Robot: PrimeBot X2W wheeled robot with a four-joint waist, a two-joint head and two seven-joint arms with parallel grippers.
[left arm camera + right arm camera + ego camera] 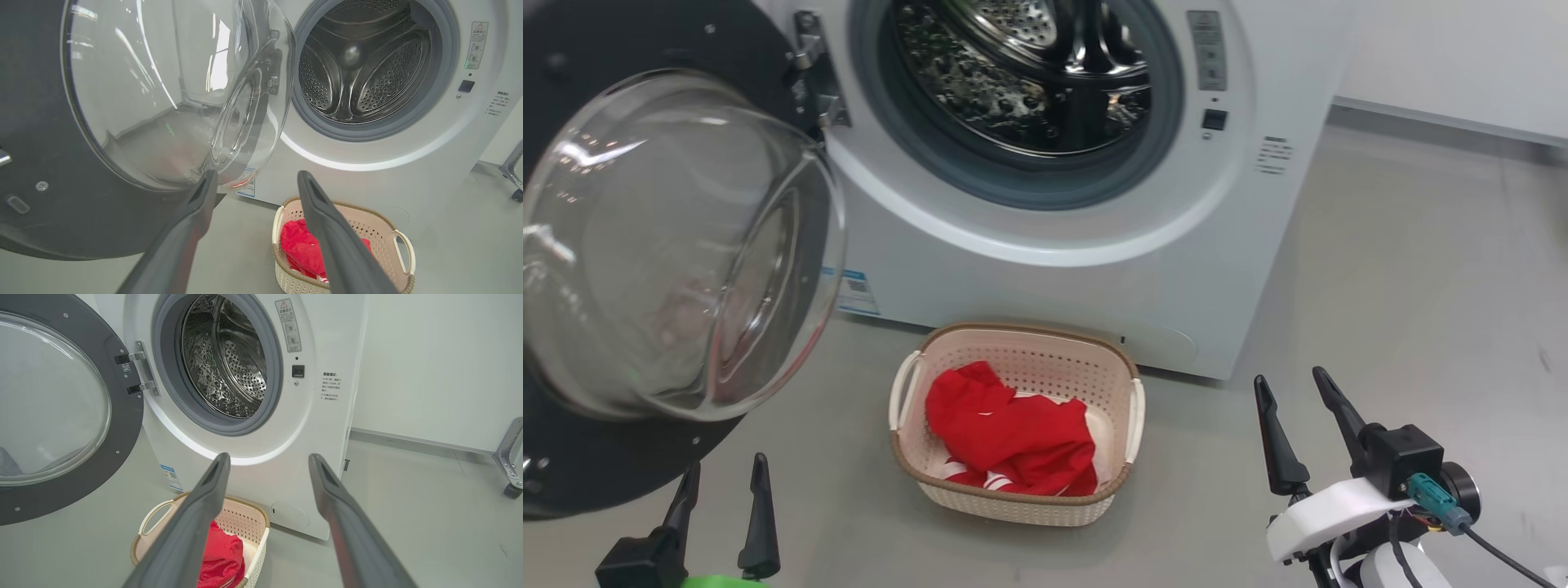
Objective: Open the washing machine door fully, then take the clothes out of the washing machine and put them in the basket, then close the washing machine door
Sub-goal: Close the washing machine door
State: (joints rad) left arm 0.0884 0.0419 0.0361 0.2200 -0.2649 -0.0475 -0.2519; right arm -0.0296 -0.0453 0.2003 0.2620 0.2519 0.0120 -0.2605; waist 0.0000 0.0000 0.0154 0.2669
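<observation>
Your left hand (725,465) and right hand (1290,377) both stand wide open and empty. The washing machine door (670,245) hangs swung out on your left, stiff and likely weighty. Push on its black rim (596,474), not the slick glass (735,278).

The washing machine door (645,261) stands wide open at the left of the white washing machine (1045,245); the red clothes (1009,433) lie in the cream basket (947,486) on the floor before it

Grey floor (1421,286), white wall (429,355), metal castor leg (506,469) near the wall.
</observation>
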